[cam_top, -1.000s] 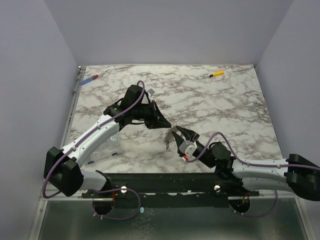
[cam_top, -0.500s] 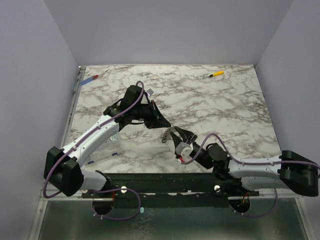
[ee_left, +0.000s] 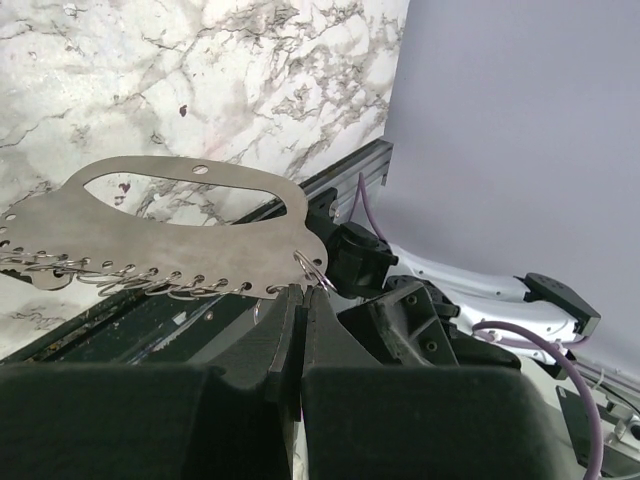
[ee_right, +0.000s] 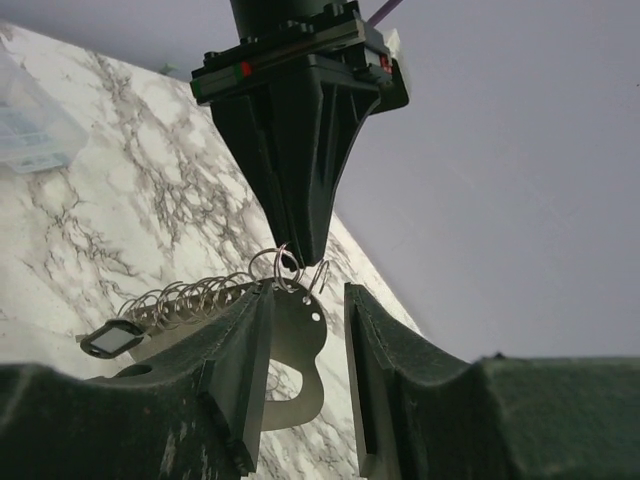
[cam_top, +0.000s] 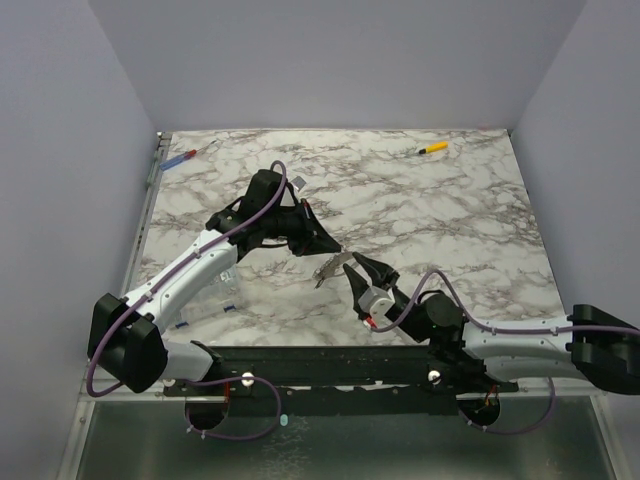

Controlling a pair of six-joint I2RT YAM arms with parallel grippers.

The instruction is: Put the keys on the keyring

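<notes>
Marble-patterned bench (cam_top: 450,220), two arms meeting above it. Left claw (cam_top: 330,248) pressed fully together, its black pointed fingers (ee_right: 295,190) coming down from above in the right wrist view and pinching a thin shiny wire keyring (ee_right: 283,262) at the very tips. Same keyring (ee_left: 312,270) seen in the left wrist view, threaded through the corner hole of a flat silver-grey metal key plate (ee_left: 180,235) with an oval cutout and a row of small holes along one edge. Many more thin wire rings (ee_right: 190,295) strung through that row. Small dark rectangular tag (ee_right: 112,340) at the far end of the row. Key plate (cam_top: 330,268) raised off the bench, tilted, between the two claws. Right claw (ee_right: 306,292) with fingers apart, key plate between them. One finger (ee_right: 245,360) overlapping the plate's edge, a sliver of marble bench showing between the plate and the other finger (ee_right: 365,370), so not clamped on it. Yellow-handled tool (cam_top: 432,149) far back on the right of the bench, well apart from the claws. Blue-and-red tool (cam_top: 180,158) at the far left corner. Clear plastic packet (cam_top: 215,292) lying beside the left arm's forearm.
</notes>
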